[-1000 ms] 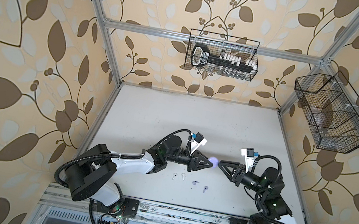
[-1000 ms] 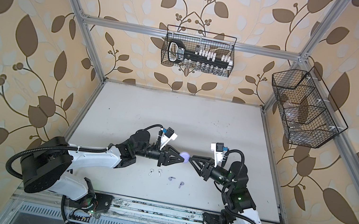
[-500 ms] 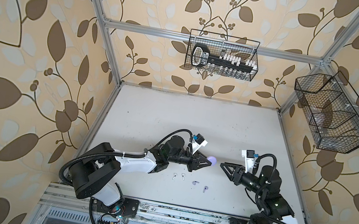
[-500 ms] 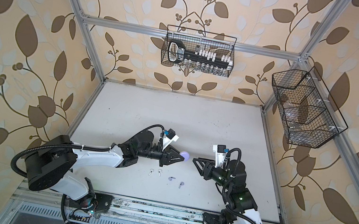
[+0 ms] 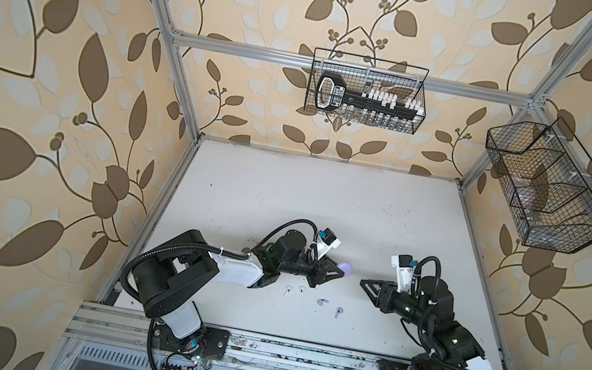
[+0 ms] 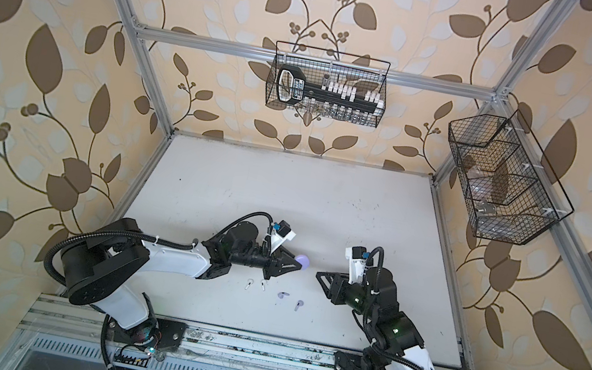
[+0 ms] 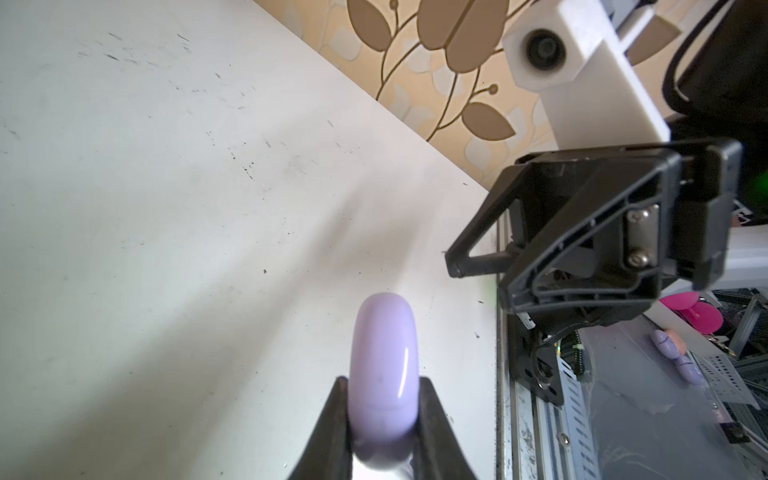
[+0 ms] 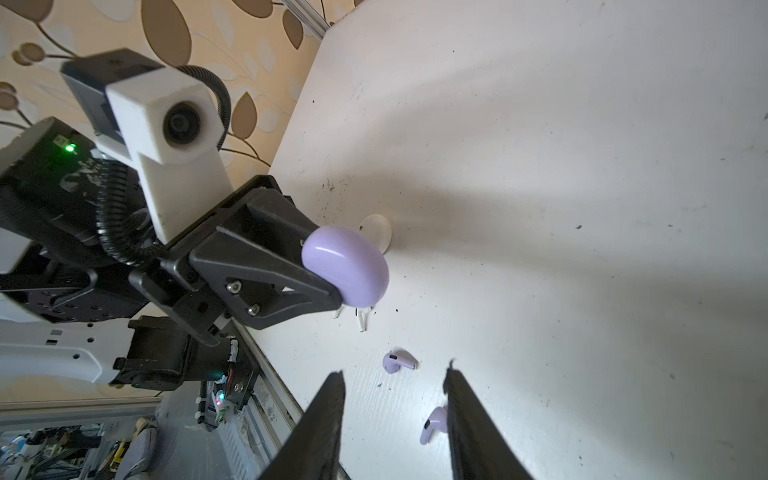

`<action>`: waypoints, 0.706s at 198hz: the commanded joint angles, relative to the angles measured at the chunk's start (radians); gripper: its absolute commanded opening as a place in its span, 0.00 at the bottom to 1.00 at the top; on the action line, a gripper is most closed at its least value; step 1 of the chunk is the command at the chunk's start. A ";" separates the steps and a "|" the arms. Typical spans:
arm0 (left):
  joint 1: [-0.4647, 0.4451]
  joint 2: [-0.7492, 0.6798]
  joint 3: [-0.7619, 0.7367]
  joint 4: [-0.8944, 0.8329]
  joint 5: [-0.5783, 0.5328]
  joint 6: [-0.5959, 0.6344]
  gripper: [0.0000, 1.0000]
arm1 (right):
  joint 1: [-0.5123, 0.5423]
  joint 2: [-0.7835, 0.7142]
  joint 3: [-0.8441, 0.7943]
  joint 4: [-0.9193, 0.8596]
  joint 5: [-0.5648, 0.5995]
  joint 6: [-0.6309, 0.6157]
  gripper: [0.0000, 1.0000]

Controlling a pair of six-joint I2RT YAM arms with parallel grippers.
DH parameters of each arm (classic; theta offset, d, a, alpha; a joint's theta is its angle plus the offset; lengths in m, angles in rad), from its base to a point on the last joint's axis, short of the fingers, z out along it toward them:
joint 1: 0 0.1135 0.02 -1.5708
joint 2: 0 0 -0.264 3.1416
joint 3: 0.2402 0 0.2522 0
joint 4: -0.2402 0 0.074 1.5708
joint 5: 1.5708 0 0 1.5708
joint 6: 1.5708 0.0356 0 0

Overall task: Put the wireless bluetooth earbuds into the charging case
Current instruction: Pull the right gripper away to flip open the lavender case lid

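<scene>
Both top views: the left gripper (image 5: 337,274) is clamped on the lilac charging case (image 5: 345,269) and holds it over the middle of the white table (image 5: 283,200). The right gripper (image 5: 365,284) faces it with a gap between them, and its jaws are apart and empty. Four wireless bluetooth earbuds lie loose on the table in a row nearer the front rail, below the left gripper: two white earbuds (image 5: 287,290) (image 6: 263,284), then two lilac earbuds (image 5: 323,302) (image 6: 298,305). None of them touch.

Left wrist: the lilac charging case (image 7: 382,365) sits edge-on and looks shut, pinched between both fingers (image 7: 338,415). The right gripper (image 7: 469,266) is beyond it, not touching.

Right wrist: the right gripper (image 8: 395,370) is partly open and holds nothing. One lilac earbud (image 8: 399,360) shows between its fingers down on the table, and the other (image 8: 434,424) is partly hidden by a finger. The white earbuds (image 8: 361,318) peek out under the held case (image 8: 349,266). A white round case (image 8: 378,232) lies on the table behind it.
</scene>
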 commanded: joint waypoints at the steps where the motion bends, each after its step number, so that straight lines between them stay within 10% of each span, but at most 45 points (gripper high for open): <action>1: -0.022 -0.044 -0.018 0.038 -0.036 0.066 0.00 | 0.094 0.022 0.053 -0.063 0.162 0.024 0.41; 140: -0.067 -0.178 -0.023 -0.174 -0.090 0.233 0.00 | 0.226 0.272 0.181 0.071 0.230 0.075 0.41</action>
